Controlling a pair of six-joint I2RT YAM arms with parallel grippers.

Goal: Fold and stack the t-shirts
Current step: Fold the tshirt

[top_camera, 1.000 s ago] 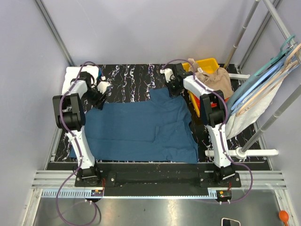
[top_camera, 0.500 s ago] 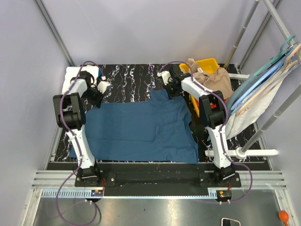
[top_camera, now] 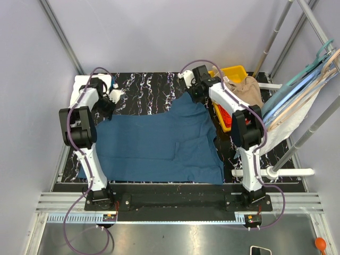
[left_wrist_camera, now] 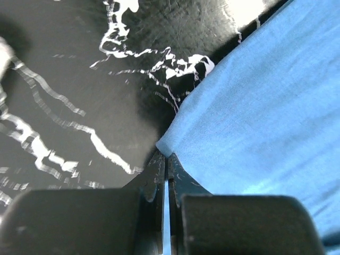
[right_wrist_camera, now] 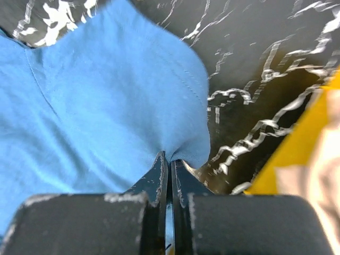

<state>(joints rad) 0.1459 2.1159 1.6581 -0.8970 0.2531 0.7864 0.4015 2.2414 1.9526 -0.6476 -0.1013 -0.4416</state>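
Pinching the two far corners of the teal-blue t-shirt, I am lifting its far edge, the right corner raised well off the black marbled table, ready, I judge, for a first fold. The left gripper is clamping the far-left corner, its jaws closed to a sliver on the fabric. The right gripper is gripping the far-right corner the same way, near the yellow bin, where a tan t-shirt is waiting. The rest of the shirt is lying spread between the arms.
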